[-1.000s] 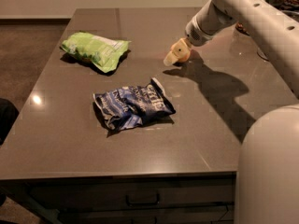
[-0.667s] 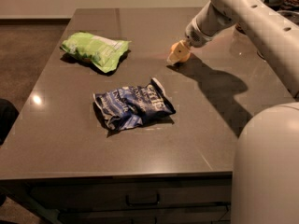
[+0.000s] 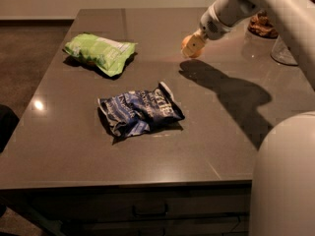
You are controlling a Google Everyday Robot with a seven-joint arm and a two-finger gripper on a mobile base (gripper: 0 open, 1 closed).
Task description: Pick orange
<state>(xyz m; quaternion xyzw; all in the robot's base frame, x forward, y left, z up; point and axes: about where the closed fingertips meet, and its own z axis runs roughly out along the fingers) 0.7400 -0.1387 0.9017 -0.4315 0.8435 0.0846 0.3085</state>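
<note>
Pincer (image 3: 194, 43) low over far right part of desk (image 3: 69, 132), arm coming in from upper right.
Orange (image 3: 186, 48) right at pincer tip, showing at its left and lower edge, partly hidden behind it; round, no long axis to align.
Contact or gap between them: cannot tell. Pincer apart or clamped: cannot tell.
Green snack bag (image 3: 100, 52) well left of pincer.
Blue snack bag (image 3: 140, 113) left of pincer, toward camera, well apart.
Clear container (image 3: 284, 52) right of pincer; contents unclear.
</note>
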